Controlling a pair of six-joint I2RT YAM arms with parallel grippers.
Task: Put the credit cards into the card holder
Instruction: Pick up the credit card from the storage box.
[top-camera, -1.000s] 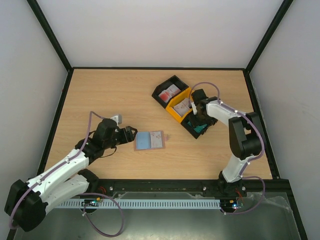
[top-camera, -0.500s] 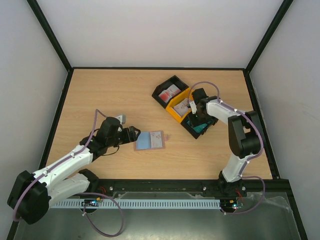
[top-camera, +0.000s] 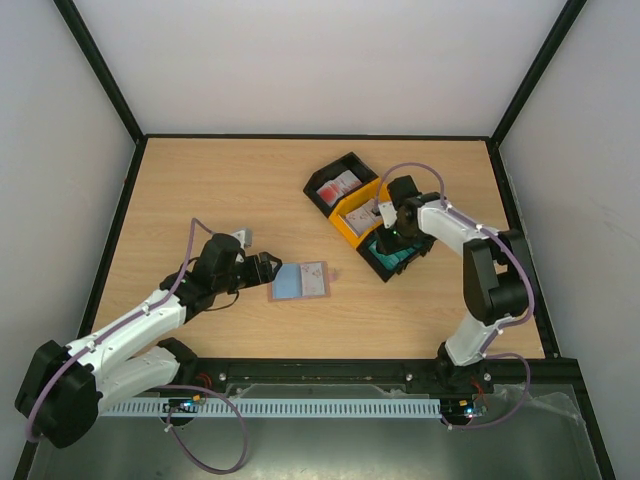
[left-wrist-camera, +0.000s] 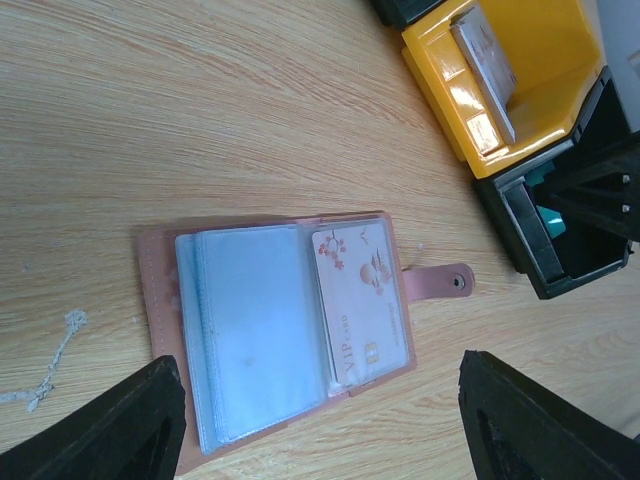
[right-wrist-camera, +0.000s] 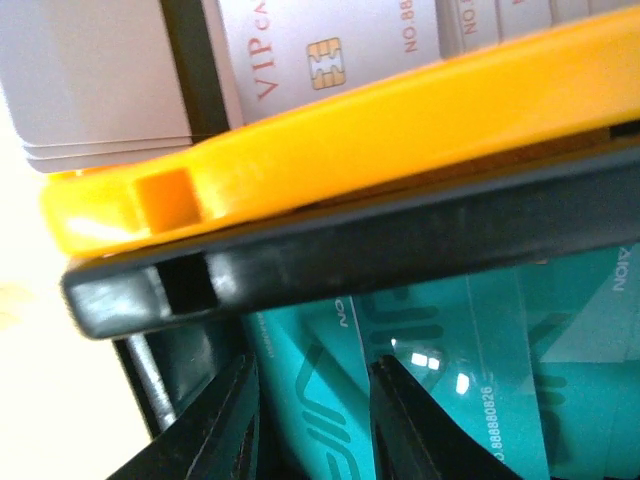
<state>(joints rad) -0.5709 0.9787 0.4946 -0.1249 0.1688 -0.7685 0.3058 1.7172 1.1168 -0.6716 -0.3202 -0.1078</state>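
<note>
Right wrist — right end effector narrowly parted over teal cards; left end effector gapes empty.

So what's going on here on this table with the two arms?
The right arm has its jaws down in the black plastic tray among the teal plastic cards; whether it grips one cannot be told. The left arm hovers with open jaws beside the pinkish-brown bifold card holder, lying open on the light wooden table with one white red-marked card already slotted.
</note>
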